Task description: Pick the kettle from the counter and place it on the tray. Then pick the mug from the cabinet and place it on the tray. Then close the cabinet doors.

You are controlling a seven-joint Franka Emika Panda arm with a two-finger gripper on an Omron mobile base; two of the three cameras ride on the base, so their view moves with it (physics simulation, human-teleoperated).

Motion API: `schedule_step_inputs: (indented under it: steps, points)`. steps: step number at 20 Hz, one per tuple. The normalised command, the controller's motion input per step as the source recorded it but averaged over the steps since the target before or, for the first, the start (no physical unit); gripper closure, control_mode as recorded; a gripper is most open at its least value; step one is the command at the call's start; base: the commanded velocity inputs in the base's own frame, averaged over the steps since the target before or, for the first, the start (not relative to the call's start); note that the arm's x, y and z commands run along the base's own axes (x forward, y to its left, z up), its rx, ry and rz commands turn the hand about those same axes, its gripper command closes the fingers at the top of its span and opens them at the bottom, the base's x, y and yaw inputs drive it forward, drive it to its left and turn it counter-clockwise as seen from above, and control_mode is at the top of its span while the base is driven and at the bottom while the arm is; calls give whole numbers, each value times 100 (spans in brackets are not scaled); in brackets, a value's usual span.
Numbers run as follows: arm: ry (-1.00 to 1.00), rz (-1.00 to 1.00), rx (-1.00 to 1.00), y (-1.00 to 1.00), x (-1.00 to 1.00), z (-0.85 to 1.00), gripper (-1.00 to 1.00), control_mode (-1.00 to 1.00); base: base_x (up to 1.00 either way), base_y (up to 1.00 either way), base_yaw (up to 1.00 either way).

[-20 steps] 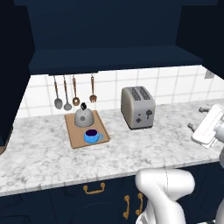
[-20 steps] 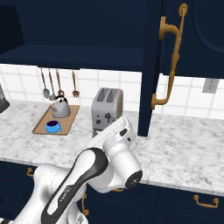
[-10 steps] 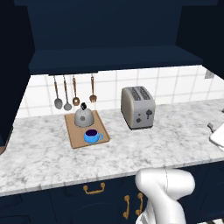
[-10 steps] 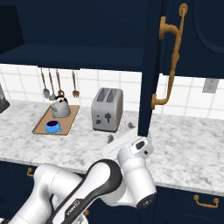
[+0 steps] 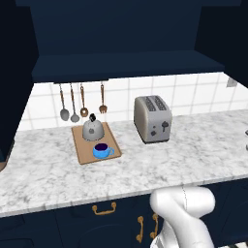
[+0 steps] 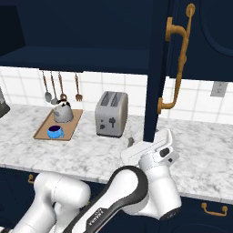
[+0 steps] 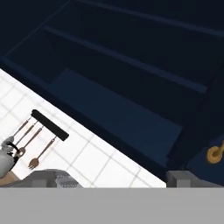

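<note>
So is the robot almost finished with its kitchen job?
Nearly! The kettle and the blue mug both sit on the tray, so those two steps look done. The cabinet stands open, and its door on the right sticks out toward us. The robot's arm is raised beside that door, near its brass handle. Closing the doors is all that is left.
</note>
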Motion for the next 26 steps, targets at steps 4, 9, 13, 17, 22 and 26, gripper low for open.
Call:
schedule_step_inputs:
  steps: [4, 9, 13, 17, 22, 26]
  points:
    - [-9, 0, 0, -31, -14, 27, -100, -100, 0, 0, 0]
    - [-10, 0, -3, -29, -31, 37, -100, -100, 0, 0, 0]
    - [-11, -1, -7, -13, -28, 49, -100, -100, 0, 0, 0]
    - [-10, 0, -16, 0, -8, 57, -100, -100, 0, 0, 0]
    - [-9, 0, -25, 20, 0, 56, -100, -100, 0, 0, 0]
    - [-6, 0, -28, 45, 0, 39, -100, -100, 0, 0, 0]
